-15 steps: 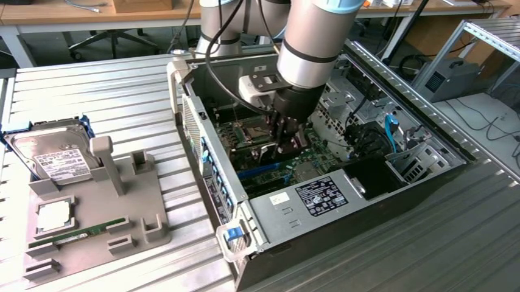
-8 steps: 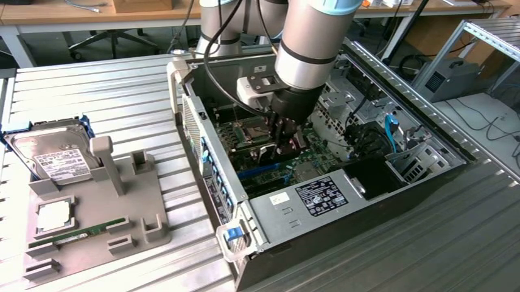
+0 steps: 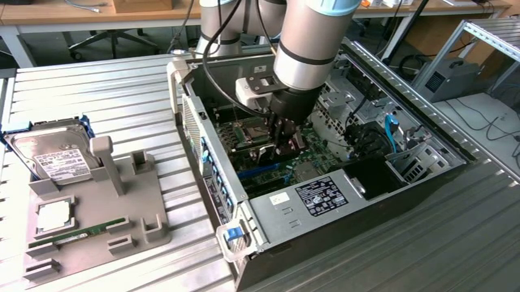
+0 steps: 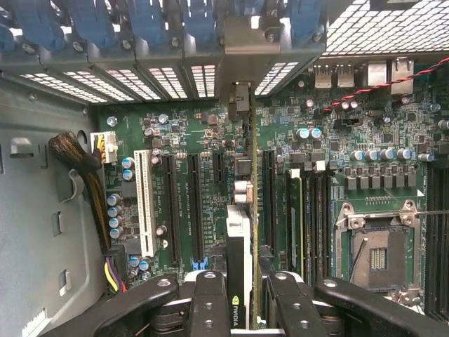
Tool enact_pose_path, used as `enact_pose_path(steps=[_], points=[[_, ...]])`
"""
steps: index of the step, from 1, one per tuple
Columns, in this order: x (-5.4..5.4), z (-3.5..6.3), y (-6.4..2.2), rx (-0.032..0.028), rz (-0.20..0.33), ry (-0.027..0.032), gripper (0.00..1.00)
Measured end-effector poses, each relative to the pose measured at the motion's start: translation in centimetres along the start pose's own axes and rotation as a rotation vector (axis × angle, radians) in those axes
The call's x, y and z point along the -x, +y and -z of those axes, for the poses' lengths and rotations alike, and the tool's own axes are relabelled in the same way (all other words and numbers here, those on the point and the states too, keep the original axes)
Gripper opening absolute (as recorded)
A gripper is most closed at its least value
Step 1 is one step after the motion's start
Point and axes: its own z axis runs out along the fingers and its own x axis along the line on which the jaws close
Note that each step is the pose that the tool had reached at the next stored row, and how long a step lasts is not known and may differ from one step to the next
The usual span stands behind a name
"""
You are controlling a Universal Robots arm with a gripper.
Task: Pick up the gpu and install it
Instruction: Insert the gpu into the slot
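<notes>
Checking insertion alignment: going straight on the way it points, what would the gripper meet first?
The gripper holds the green gpu card edge-on; that card would meet the green motherboard among its long black slots first, though the gap is unclear.

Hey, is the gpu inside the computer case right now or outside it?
Inside the case: the gripper holds the gpu on edge at the motherboard slots. Whether it is seated in one, cannot tell.
</notes>
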Motion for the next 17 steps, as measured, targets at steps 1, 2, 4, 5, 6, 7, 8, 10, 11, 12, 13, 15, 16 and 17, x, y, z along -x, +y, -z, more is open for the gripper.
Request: enact_pose_path(steps=[1, 2, 4, 5, 6, 7, 8, 10, 11, 12, 13, 15, 16, 17], points=[[0.00, 0.00, 0.04, 0.0000, 0.000, 0.0001, 0.27], [0.00, 0.00, 0.06, 0.0001, 0.000, 0.0003, 0.27], [-0.01, 0.01, 0.11, 0.0001, 0.000, 0.0014, 0.27], [-0.01, 0.00, 0.15, 0.0000, 0.000, 0.0019, 0.27], [-0.01, 0.00, 0.17, -0.0001, 0.000, 0.0022, 0.27], [-0.01, 0.00, 0.19, 0.0000, 0.000, 0.0027, 0.27], [-0.01, -0.01, 0.21, -0.0001, 0.000, 0.0029, 0.27], [-0.01, -0.07, 0.27, -0.0003, 0.000, 0.0029, 0.27], [-0.02, -0.10, 0.30, -0.0001, 0.000, 0.0032, 0.27], [-0.02, -0.12, 0.31, -0.0001, 0.000, 0.0034, 0.27], [-0.02, -0.12, 0.31, -0.0001, 0.000, 0.0034, 0.27], [-0.02, -0.13, 0.31, -0.0001, 0.000, 0.0033, 0.27], [-0.02, -0.13, 0.31, -0.0001, 0.000, 0.0032, 0.27], [-0.02, -0.16, 0.32, -0.0002, 0.000, 0.0031, 0.27]])
